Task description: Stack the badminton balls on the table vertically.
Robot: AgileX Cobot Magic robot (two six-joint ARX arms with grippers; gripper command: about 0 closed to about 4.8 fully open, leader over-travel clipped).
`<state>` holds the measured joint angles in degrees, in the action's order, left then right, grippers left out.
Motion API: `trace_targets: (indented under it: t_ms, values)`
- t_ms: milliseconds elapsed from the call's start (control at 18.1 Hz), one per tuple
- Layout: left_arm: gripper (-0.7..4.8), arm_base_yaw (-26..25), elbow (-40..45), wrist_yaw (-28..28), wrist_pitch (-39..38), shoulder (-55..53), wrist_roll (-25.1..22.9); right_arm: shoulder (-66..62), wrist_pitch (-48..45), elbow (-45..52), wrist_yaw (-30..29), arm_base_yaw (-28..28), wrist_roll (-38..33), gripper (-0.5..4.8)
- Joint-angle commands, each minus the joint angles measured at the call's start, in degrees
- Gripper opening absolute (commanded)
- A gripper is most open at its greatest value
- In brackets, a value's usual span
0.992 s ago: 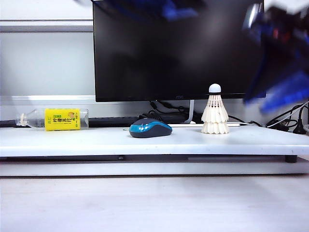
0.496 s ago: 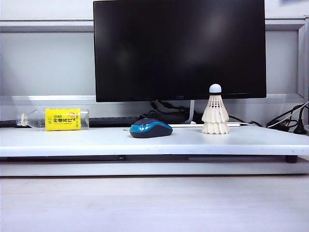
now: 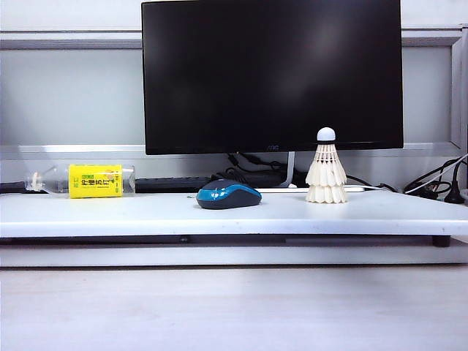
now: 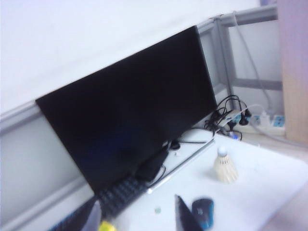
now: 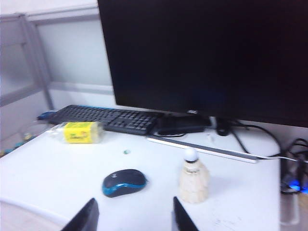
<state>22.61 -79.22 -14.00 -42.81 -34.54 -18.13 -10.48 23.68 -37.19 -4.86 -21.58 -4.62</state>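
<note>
- the shuttlecocks [image 3: 325,170] stand nested as one column on the table [image 3: 380,212], feather skirts down and a single cork tip up, so the stacking looks finished.
- they sit just right of the mouse [image 3: 228,194], in front of the monitor [image 3: 270,73].
- the right gripper [image 5: 132,214] hangs high over the table's front, fingers apart and holding nothing, clear of the stack.
- the left gripper [image 4: 139,214] is also up and away; its fingers stand apart, empty.
- a bottle [image 3: 80,180] lies on its side, far left.
</note>
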Motion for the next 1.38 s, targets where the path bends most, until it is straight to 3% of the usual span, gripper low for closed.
trace_targets:
  t_ms: [55,386,882,1378]
  values:
    - [2.09,0.00,5.68,0.59,0.04,7.08,1.84,1.16,3.67,-0.24,1.57,-0.02,0.17,1.98]
    - [2.09,0.02,18.93,1.11,0.52,17.86,8.48,1.27,6.60,-0.15,2.25,-0.02,0.15,1.98]
    - [2.06,0.02,41.79,-1.68,16.94,25.75,20.26,1.40,7.65,1.44,2.27,-0.02,-2.80,1.98]
    - [2.05,0.02,55.71,-1.60,28.17,26.84,21.79,7.82,-4.94,13.27,2.21,-0.09,-3.61,1.98]
